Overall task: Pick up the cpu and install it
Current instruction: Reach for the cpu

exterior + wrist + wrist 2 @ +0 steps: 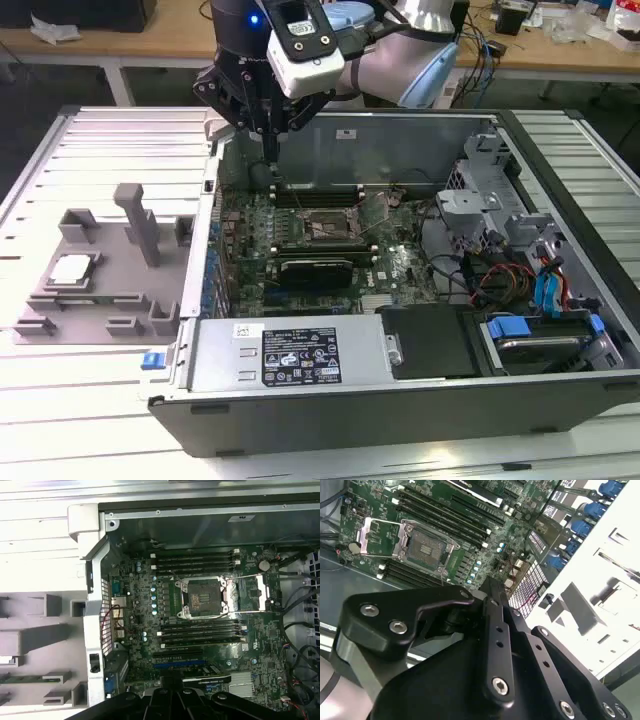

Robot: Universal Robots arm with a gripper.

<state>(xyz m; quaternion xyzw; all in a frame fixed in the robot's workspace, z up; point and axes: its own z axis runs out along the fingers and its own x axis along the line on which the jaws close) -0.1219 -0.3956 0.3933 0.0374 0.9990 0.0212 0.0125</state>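
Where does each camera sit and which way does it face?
Exterior view: off the arm, facing down over the open case and the cpu on its fixture; gripper hangs over the motherboard.
First wrist view: on the arm, facing down at the socket; gripper in foreground.
Second wrist view: on the arm, slanting past the gripper.
All share the socket.

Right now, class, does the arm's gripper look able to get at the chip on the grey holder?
Probably yes. The chip lies uncovered on top of the grey holder. The gripper hangs over the open computer case, well apart from the chip, with the case's side wall and the holder's tall post between them.
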